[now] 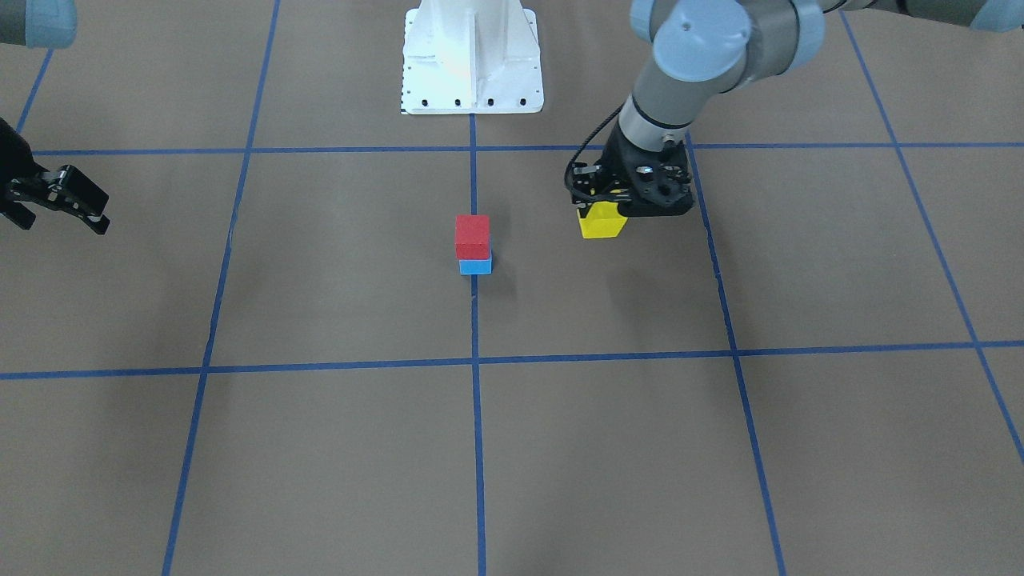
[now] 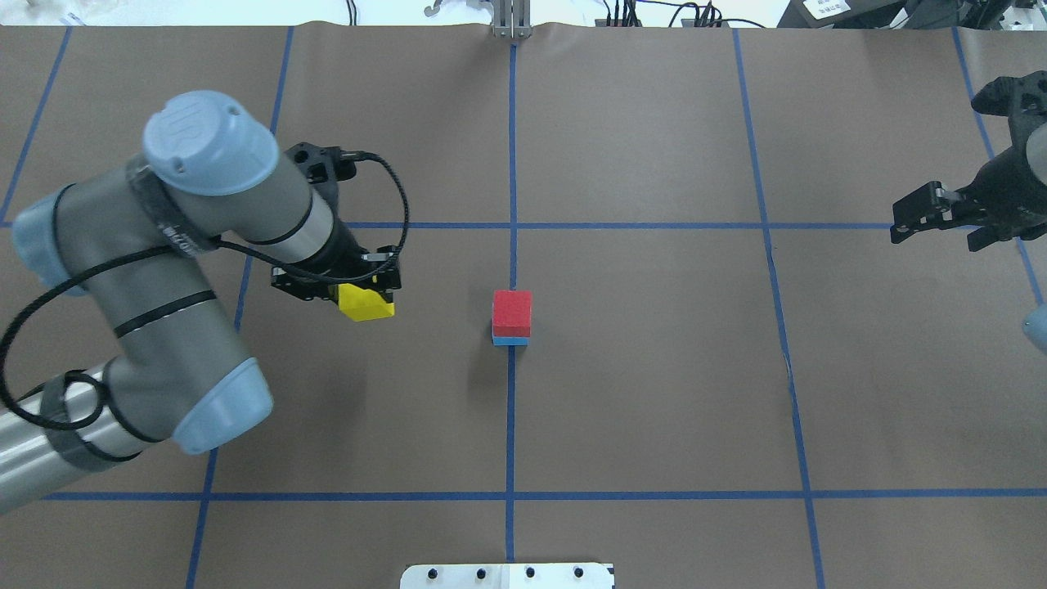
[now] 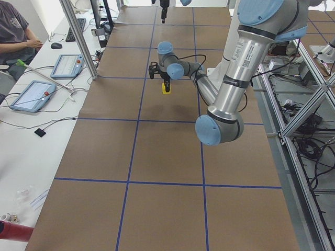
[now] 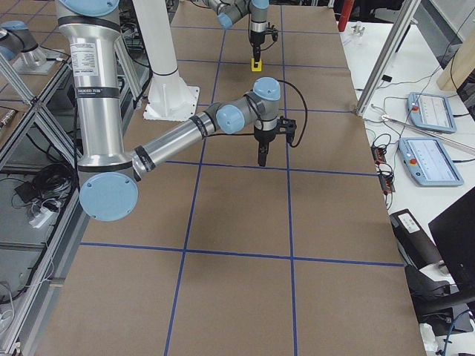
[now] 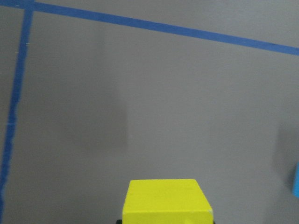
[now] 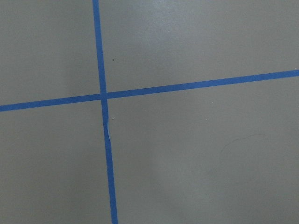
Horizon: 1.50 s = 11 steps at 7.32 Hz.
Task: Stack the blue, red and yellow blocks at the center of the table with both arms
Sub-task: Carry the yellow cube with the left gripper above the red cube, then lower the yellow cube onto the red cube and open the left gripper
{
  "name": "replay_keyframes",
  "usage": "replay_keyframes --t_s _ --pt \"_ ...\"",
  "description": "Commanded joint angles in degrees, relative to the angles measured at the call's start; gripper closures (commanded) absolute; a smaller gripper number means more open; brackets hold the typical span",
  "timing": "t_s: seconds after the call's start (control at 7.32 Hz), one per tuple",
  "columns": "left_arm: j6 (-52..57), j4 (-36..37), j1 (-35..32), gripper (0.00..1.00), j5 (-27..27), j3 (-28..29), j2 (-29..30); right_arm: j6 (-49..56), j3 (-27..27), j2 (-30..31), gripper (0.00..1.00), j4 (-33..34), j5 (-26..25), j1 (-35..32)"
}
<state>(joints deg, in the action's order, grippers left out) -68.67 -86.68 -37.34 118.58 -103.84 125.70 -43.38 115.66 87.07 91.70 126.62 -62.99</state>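
Note:
A red block [image 1: 472, 234] sits on a light blue block [image 1: 475, 267] on the centre tape line of the table [image 1: 336, 272]; the same red block [image 2: 512, 311] and blue block [image 2: 510, 340] show from overhead. Off to the robot's left of this stack, my left gripper [image 1: 602, 210] [image 2: 364, 294] is shut on the yellow block [image 1: 602, 224] [image 2: 366, 303] [image 5: 166, 200], which appears slightly lifted. The blue block's edge [image 5: 296, 179] shows in the left wrist view. My right gripper [image 1: 60, 222] [image 2: 936, 236] hovers open and empty far to the robot's right.
The white bolted pedestal [image 1: 472, 64] [image 2: 507, 575] stands behind the stack on the robot's side. A side bench with tablets [image 3: 31, 95] and a seated person [image 3: 15, 31] runs along the table's far edge. The right wrist view holds only a tape crossing [image 6: 103, 96].

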Motion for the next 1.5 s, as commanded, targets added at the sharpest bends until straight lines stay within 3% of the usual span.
replay_keyframes --t_s 0.0,0.14,0.41,1.37 --pt "4.2 6.9 0.8 1.00 -1.3 10.0 15.3 8.6 -4.8 0.6 0.00 0.0 4.0 -5.4" --pt "5.5 10.4 1.6 1.00 -1.9 14.1 19.3 10.1 -6.0 0.6 0.00 0.0 4.7 -6.3" --pt "5.8 10.1 5.4 1.00 -5.3 16.0 19.8 11.4 -6.1 1.4 0.00 0.0 5.1 -7.0" --pt "6.0 10.3 6.6 1.00 -5.2 16.4 20.4 12.8 -6.2 2.4 0.00 0.1 5.6 -7.8"
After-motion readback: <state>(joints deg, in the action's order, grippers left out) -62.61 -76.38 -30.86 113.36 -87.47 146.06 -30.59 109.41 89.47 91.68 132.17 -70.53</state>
